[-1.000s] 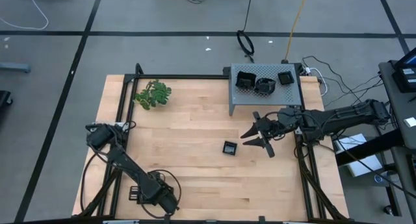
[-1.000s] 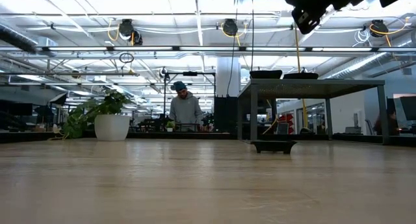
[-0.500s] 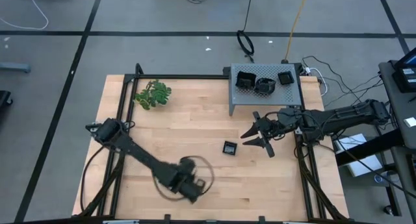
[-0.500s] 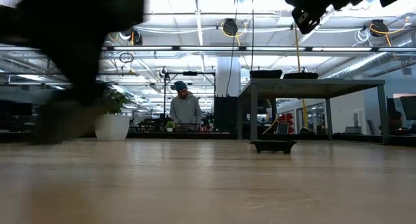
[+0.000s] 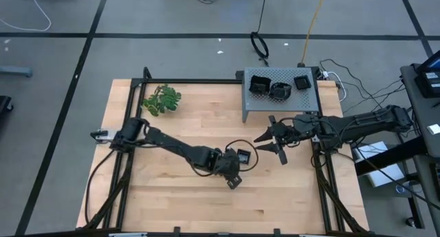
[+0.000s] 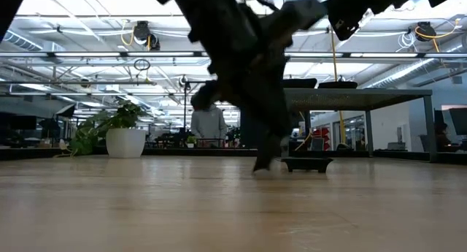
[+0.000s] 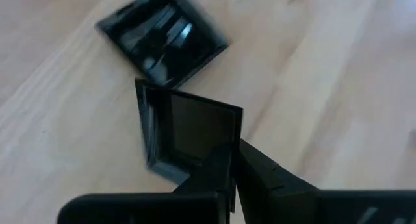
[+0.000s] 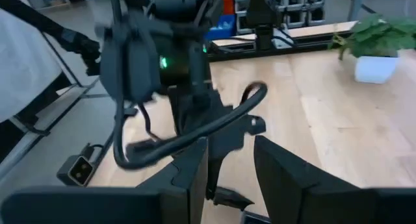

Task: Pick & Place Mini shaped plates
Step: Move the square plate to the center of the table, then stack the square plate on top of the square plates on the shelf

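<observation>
One square plate (image 7: 162, 36) lay flat near the middle of the table, somewhat toward its right edge. Just beside it, a second square plate (image 7: 188, 133) hung tilted, and as far as the blurred wrist view let us judge, the left gripper (image 7: 233, 175) was pinched together on its rim, likely to set it down alongside. The right gripper (image 5: 271, 146) hovered near the right edge with fingers apart, probably waiting to collect. Behind it, at the far right corner, the grey perforated box (image 5: 309, 99) carried three more plates (image 5: 280, 90).
</observation>
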`<state>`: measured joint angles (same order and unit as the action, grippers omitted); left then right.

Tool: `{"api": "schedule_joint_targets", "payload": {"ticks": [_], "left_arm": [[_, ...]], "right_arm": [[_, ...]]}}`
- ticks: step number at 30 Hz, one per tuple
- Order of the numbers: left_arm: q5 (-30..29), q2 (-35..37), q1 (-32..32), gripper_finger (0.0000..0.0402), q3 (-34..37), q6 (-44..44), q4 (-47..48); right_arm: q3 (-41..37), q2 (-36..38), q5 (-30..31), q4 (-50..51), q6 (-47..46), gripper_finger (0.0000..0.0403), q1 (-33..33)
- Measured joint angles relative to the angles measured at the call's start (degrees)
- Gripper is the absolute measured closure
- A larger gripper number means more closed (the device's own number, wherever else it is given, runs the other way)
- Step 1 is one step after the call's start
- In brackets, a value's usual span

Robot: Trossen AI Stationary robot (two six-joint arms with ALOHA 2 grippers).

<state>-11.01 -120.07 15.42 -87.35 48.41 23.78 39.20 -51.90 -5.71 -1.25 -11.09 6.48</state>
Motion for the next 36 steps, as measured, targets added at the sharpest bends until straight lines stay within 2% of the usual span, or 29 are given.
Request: {"api": "schedule_joint_targets", "payload": {"ticks": [6,15,27,31,36], "left_arm": [[2.3,-0.7,-0.8,0.0395,0.0,-3.5,1.2],[1.3,-0.7,-1.0,0.034,0.0,-2.5,0.8],[14.7,0.9,-1.1,0.025,0.0,3.2,-3.0],[17.5,3.9,-1.2,0.0241,-0.1,4.0,-5.9],[19.5,8.4,-0.7,0.0245,0.0,8.5,-5.0]], "right_arm": [[0.0,0.0,1.5,-0.3,1.5,0.0287,0.0],[0.0,0.0,1.5,-0.6,3.4,0.0287,0.0],[0.0,-0.4,1.4,2.9,3.5,0.0287,0.0],[0.0,-2.2,1.4,7.1,4.5,0.0287,0.0],[0.0,-5.2,0.9,5.5,4.5,0.0287,0.1]]}}
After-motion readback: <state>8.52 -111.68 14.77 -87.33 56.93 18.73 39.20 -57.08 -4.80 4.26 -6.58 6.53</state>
